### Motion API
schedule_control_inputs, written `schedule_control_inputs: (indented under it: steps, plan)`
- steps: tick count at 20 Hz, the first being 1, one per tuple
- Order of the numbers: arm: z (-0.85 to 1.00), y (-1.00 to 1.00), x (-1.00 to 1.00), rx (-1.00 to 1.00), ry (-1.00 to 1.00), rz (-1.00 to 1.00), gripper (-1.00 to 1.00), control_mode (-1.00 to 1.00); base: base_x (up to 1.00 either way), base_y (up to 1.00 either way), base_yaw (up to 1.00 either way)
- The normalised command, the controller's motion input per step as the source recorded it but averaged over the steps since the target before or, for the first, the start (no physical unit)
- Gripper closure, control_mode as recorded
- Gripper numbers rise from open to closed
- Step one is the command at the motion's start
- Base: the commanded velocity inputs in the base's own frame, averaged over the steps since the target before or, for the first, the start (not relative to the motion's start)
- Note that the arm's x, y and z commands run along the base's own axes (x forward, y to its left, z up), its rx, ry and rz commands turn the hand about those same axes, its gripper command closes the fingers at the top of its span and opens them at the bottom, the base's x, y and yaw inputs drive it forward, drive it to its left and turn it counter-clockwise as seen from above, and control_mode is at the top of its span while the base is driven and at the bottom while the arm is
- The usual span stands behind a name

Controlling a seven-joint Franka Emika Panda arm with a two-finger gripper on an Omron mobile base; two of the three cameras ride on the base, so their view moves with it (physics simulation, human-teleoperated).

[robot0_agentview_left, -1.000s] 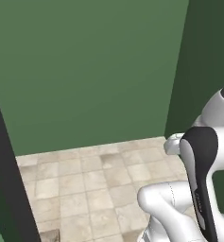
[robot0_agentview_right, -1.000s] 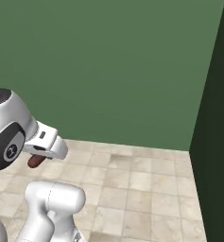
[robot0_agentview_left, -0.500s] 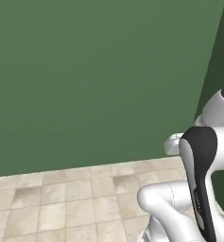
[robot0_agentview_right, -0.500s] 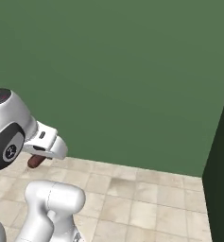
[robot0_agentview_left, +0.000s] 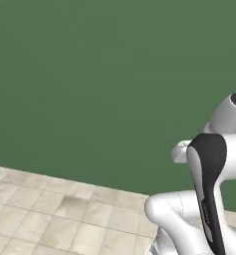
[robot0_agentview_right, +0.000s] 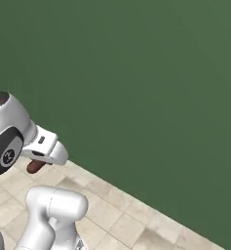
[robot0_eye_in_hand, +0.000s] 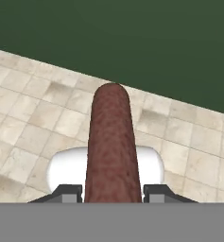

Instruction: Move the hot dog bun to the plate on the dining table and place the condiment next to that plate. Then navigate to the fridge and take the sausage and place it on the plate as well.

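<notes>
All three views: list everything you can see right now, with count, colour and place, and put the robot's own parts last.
sausage: one, dark reddish-brown, sticking out lengthwise from between the fingertips in the hand view; its end peeks out under the hand in the right base view.
wall: one, plain dark green, across the background of every view.
floor: one, beige marbled tiles, running along the foot of the wall.
arm: one, white with dark joints, lower right of the left base view and lower left of the right base view.
gripper: one, small dark tips, shut on the sausage.
</notes>
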Motion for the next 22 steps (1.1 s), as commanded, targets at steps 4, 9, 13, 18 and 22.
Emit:
schedule_control_inputs:
  steps: [4, 9, 13, 18, 22]
  plan:
    - [0.00, 0.00, 0.00, 0.00, 0.00, 0.00, 1.00, 1.00, 0.92, -0.02, 0.69]
    - [0.00, 0.00, 0.00, 0.00, 0.00, 0.00, 1.00, 1.00, 0.88, -0.01, 0.69]
    - [0.00, 0.00, 0.00, 0.00, 0.00, 0.00, 1.00, 1.00, 0.79, 0.00, 0.70]
    - [0.00, 0.00, 0.00, 0.00, 0.00, 0.00, 1.00, 1.00, 0.75, 0.00, 0.70]
    - [0.00, 0.00, 0.00, 0.00, 0.00, 0.00, 1.00, 1.00, 0.78, -0.05, 0.68]
